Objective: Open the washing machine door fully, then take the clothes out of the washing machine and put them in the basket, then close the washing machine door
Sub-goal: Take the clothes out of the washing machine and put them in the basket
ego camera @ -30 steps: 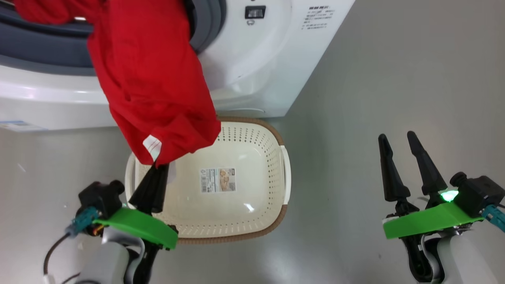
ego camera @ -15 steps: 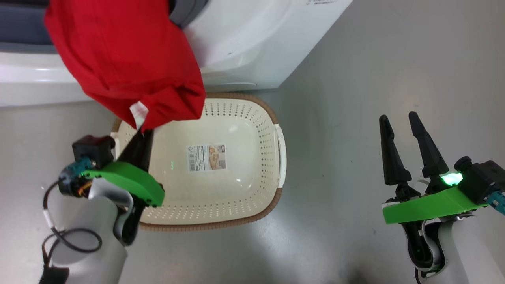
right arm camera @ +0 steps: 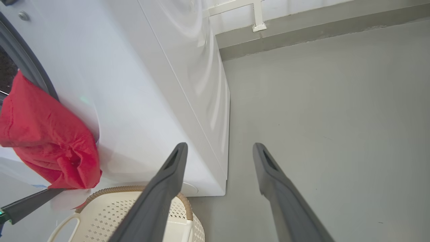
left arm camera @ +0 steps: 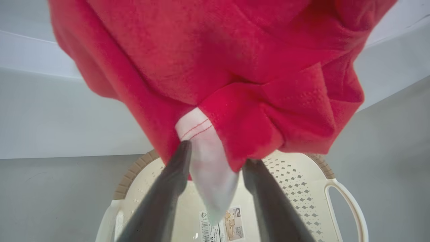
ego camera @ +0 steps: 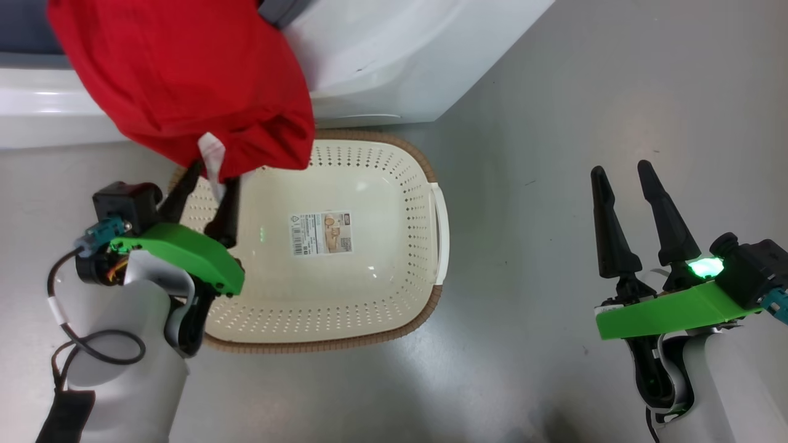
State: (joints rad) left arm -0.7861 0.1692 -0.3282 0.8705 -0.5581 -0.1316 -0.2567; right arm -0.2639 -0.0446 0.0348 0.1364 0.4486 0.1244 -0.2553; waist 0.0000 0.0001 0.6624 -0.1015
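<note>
The big white boxy washing machine is standing at the far left on the smooth grey floor. A bundle of soft bright red clothes is spilling out of its front and hanging down over the far left corner of the basket, with a white panel drooping at its lowest point. Just near of the machine, the small cream perforated plastic basket with its brown woven-look rim is sitting on the floor, a sticker showing on its bare bottom. The left gripper is reaching up under the cloth, its dark fingers spread with the white panel dangling between them, not pinched. Well off to the right, the right gripper is hovering over the floor, fingers wide and holding nothing.
</note>
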